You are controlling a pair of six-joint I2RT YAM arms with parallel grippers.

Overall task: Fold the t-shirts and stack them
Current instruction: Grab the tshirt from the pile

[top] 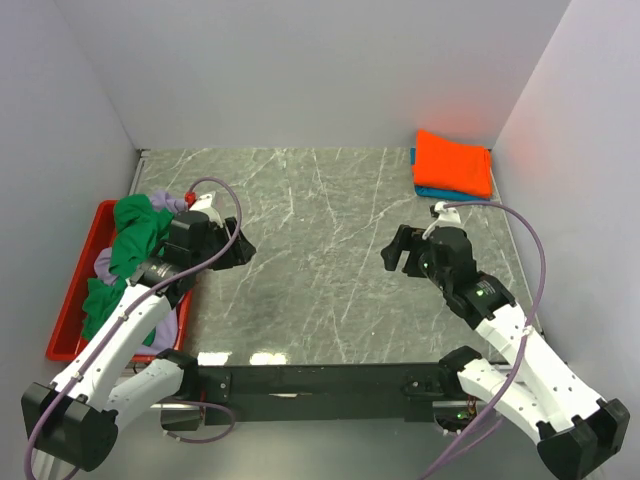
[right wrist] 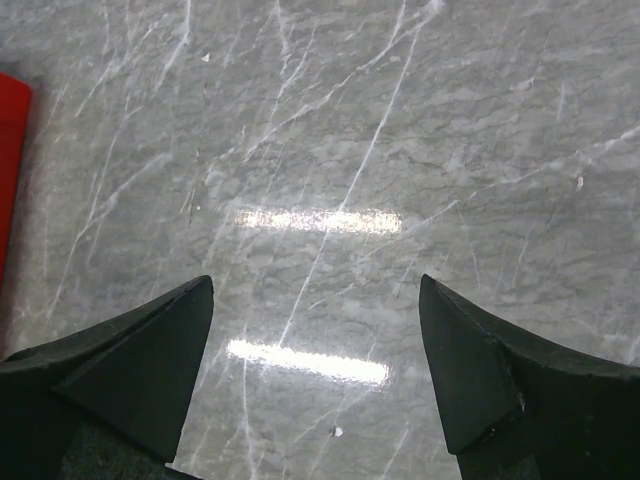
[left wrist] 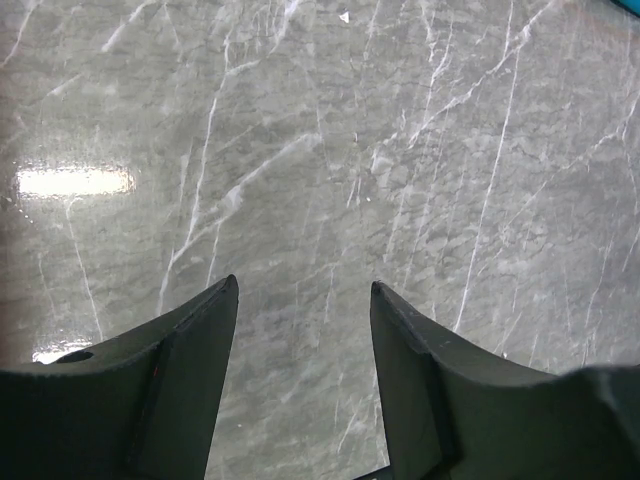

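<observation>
Far left, red plastic tray point(top: 68, 318): crumpled bright green cloth t-shirt point(top: 138, 232) tangled with lavender cloth t-shirt point(top: 104, 264). Left gripper point(top: 244, 246) just right, spread, empty; pinch green cloth alone, lift clear. Right gripper point(top: 394, 250) centre-right, likewise agape. Upper right: folded orange cloth t-shirt point(top: 455, 162) atop blue cloth t-shirt point(top: 432, 191).

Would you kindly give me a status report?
Both open, empty: left gripper, right gripper. Unfolded green t-shirt heaped in red tray; orange t-shirt folded atop blue t-shirt. Nothing in the way.

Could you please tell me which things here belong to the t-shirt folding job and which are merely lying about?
Job: green t-shirt and lavender t-shirt, both crumpled; orange t-shirt, folded, on top of the blue t-shirt.
Lying about: red tray, marble table.
</observation>
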